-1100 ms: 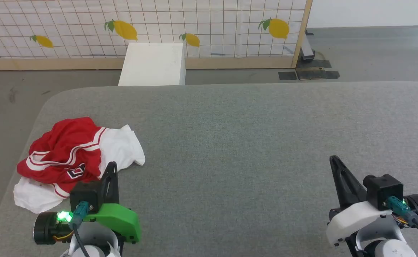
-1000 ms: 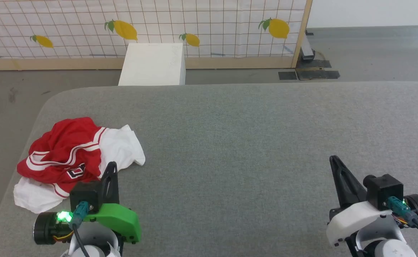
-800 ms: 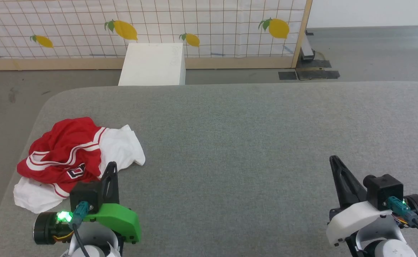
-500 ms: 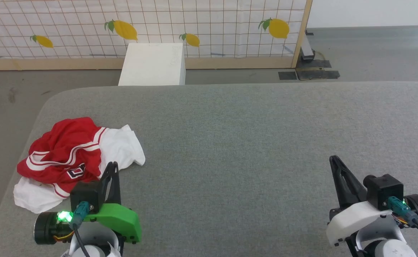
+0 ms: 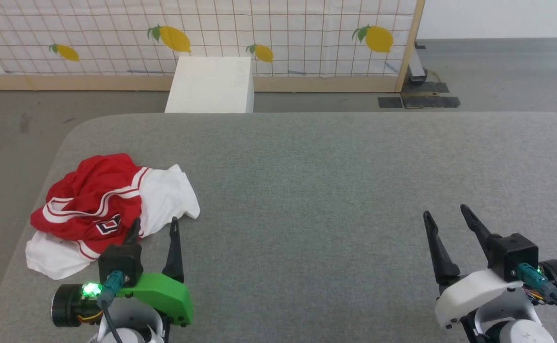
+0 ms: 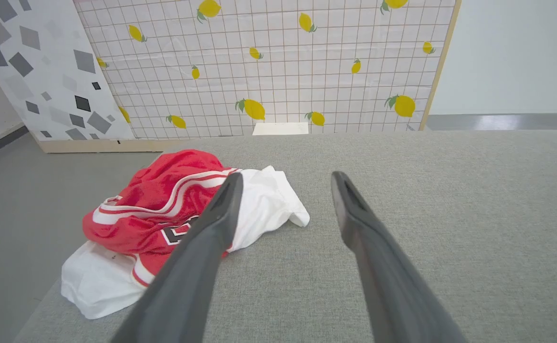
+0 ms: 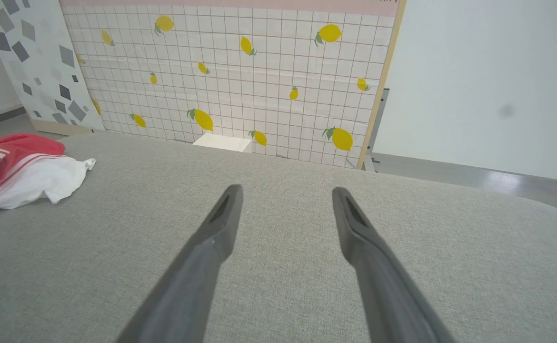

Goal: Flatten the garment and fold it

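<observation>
The red jersey (image 5: 98, 177) lay crumpled in a heap near the far left corner of the grey worktop (image 5: 316, 181), close to its left edge, red body bunched on top and white fabric spilling out beneath and to the right. The left end effector (image 5: 154, 223) sat just on the near side of the heap with its two dark fingers spread wide and nothing between them. One finger overlapped the jersey's near edge in the head view, though whether it touched the cloth could not be told from that angle. The right end effector (image 5: 445, 211) was also spread wide and empty, well apart from the jersey over bare worktop. The cloth looked light, soft and limp, likely a smooth sports knit that would slide on itself and sag from any single pinch, so it would probably need two holds set apart to shake it flat. The white sleeve (image 5: 171, 197), lying loose towards the middle of the worktop, seemed the easiest first hold. The striped trim (image 5: 93, 202) marked an edge worth following to find a second corner, since the hem and collar were buried in the folds.
</observation>
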Motion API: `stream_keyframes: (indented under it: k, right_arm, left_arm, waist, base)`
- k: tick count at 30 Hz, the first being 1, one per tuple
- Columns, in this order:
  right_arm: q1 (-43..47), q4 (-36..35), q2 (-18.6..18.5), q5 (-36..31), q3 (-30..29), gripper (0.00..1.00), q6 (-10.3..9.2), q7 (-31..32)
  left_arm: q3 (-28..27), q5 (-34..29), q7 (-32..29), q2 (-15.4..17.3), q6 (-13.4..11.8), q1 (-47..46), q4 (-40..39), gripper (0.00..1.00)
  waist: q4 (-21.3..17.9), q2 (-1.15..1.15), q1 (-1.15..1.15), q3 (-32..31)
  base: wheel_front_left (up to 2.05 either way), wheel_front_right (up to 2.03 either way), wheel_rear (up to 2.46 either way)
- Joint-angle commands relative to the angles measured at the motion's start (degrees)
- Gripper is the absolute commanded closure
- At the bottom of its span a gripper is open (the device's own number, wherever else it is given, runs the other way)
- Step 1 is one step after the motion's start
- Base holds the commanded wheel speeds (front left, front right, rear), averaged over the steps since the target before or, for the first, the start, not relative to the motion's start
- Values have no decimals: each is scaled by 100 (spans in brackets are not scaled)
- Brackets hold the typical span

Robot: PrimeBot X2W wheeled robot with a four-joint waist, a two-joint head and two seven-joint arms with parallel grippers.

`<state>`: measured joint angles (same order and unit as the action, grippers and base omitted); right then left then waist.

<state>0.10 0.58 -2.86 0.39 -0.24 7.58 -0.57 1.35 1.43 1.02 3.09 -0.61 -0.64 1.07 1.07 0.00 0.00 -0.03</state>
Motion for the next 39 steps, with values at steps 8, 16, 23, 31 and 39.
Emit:
stream_keyframes:
  k: [8,16,23,31,39]
  right_arm:
    - [8,50,0,27,8,0,-1,-130]
    - [-7,90,0,59,33,0,-2,-197]
    - [-15,120,0,71,52,0,-2,-255]
    - [-28,165,0,98,79,0,-3,-334]
    - [-39,206,-1,126,118,0,-4,-411]
  left_arm:
    - [75,120,146,23,-97,-55,74,0]
    - [92,222,242,42,-174,-28,96,0]
    - [99,305,324,69,-236,0,110,0]
    - [112,396,418,101,-308,41,126,0]
    - [146,502,512,120,-376,85,154,0]
  waist:
    - [283,0,0,-7]
    - [575,0,0,-1]
    - [815,0,0,-2]
    - [1044,0,0,-12]
    - [1246,0,0,-4]
  base:
    - [0,0,0]
    - [0,0,0]
    - [0,0,0]
    - [0,0,0]
    - [0,0,0]
